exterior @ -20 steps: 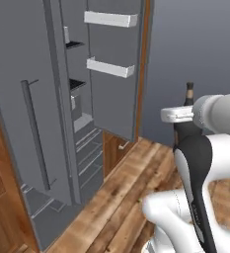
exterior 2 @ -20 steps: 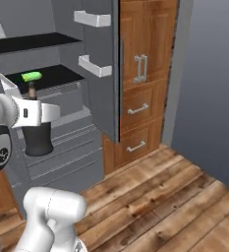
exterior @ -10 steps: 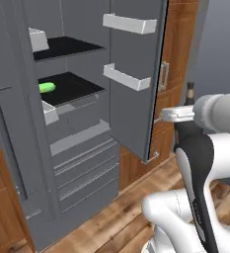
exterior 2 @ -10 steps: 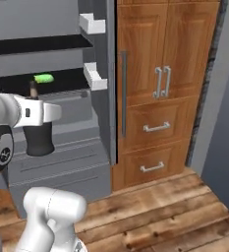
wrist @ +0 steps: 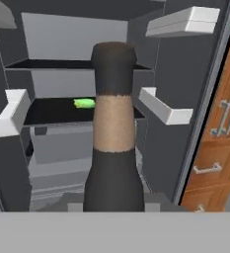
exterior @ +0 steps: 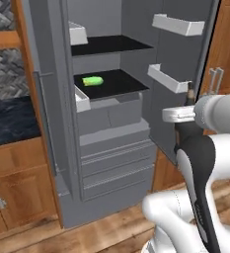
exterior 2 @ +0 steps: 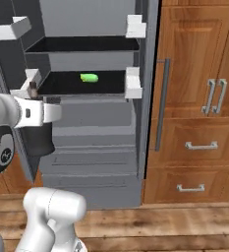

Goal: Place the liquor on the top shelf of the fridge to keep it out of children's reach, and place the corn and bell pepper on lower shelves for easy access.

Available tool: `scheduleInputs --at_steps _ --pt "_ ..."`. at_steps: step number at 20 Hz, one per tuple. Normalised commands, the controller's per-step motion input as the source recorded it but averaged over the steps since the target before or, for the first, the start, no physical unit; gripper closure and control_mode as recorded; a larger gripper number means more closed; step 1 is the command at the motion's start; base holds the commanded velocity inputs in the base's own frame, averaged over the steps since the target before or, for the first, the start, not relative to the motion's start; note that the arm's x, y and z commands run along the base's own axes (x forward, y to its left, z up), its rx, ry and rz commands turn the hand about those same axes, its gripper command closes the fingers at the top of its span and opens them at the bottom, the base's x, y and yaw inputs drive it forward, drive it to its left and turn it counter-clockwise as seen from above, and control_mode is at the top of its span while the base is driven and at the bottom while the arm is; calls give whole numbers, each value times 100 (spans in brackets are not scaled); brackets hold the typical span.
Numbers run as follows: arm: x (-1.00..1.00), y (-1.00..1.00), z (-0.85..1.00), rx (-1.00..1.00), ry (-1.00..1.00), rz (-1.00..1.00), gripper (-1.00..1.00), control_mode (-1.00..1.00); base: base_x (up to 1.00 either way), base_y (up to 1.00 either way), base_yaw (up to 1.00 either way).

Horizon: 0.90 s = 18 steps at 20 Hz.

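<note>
So the gripper (wrist: 114,210) is clamped tight around the liquor (wrist: 113,143), which stands straight up the middle of the hand view, neck and tan band front and center. In the left base view you can just see the bottle's top poking up at about 3 o'clock, beside the arm's white wrist. My guess is this thing handles like glass: stiff, smooth, a bit slippery and top-heavy enough to swing if the hand tilts, so a hold up at the shoulder, like it seems to have now, makes more sense than pinching the slim neck. Drop it and it's probably done for. The fridge (exterior: 52,148) is open right ahead, the top shelf (exterior: 109,44) sits bare at roughly 12 o'clock in the left base view, and the corn (exterior: 93,81) is lying on the lower shelf (exterior: 111,84) just below it. Can't spot the bell pepper. Compared to a second ago the whole picture has swung: the base has turned to face the fridge head-on, so the shelves that were off to the side are now square in front, while the grip on the bottle hasn't changed.
</note>
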Motion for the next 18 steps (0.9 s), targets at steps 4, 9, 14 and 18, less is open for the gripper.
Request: scheduleInputs --at_steps 4,9,14,18 --pt "0 0 0 0 0 0 100 100 52 -42 37" --pt "0 0 0 0 0 0 100 100 44 -55 25" --pt "0 0 0 0 0 0 100 100 43 -12 13" --pt "0 0 0 0 0 0 100 100 41 18 4"
